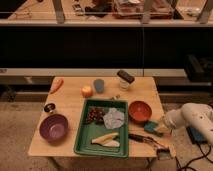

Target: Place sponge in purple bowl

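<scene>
Sponge (151, 127) at the right edge of the table (70, 102), gripper (161, 128) close beside it

It lies just right of the orange bowl (140, 110); gripper open or closed, I cannot tell. Likely soft and light (it squashes), so pinch across its middle. The purple bowl (53, 127) sits far left, 1 green tray (82, 142) between: carry high.
</scene>
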`<state>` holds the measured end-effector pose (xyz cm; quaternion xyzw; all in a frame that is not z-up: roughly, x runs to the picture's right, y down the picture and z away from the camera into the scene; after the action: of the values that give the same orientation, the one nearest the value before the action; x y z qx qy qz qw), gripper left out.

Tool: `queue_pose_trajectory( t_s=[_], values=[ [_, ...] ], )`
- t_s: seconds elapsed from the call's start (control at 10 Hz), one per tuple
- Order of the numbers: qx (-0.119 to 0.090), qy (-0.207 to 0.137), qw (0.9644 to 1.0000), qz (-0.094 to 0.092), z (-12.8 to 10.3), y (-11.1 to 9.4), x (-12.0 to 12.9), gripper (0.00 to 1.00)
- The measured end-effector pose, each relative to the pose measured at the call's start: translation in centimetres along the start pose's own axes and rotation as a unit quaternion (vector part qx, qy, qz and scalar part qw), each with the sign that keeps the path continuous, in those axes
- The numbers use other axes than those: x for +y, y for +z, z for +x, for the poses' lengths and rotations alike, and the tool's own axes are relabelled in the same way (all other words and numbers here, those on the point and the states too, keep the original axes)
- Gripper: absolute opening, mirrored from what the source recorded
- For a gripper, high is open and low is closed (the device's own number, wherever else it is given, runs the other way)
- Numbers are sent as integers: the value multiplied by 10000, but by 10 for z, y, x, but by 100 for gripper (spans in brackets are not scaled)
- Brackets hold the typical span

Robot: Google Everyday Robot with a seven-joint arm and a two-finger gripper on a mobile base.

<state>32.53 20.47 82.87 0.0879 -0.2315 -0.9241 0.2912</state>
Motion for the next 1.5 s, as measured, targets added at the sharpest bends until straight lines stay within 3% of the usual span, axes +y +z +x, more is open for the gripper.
queue_pose_trajectory(
  t_s=[0.6,0.7,0.8,1.1,1.5],
  values=[
    [1,2,10000,-1,0,0,0,0],
    [-39,47,9999,85,0,0,1,0],
    [-117,131,9994,307,-1,1,3,0],
    [-87,267,9985,460,-9,-9,9,0],
    [445,640,9956,515,-5,-60,24,0]
  ],
)
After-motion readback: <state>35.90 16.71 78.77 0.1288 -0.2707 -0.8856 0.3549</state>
